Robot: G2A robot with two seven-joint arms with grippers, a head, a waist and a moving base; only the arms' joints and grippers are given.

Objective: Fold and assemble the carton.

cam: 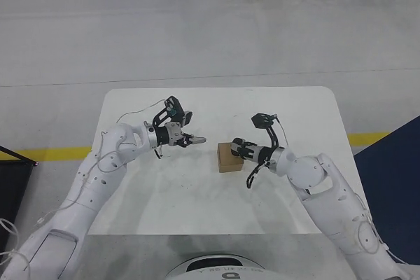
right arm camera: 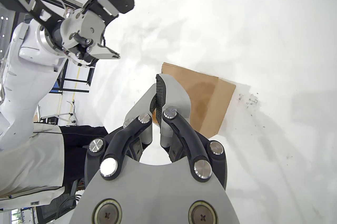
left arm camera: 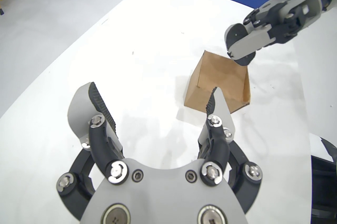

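Pressing on the carton (cam: 229,159) rim at frame centre, prob. to steady it, right gripper (cam: 239,148) has fingers together, while left gripper (cam: 198,141), fingers apart, hovers centre-left, ready for folding.

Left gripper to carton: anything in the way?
Nothing visible. Only bare table lies between the left gripper, jaws open, and the carton. The right gripper, jaws shut, sits at the carton's far edge, outside the left gripper's line of approach.
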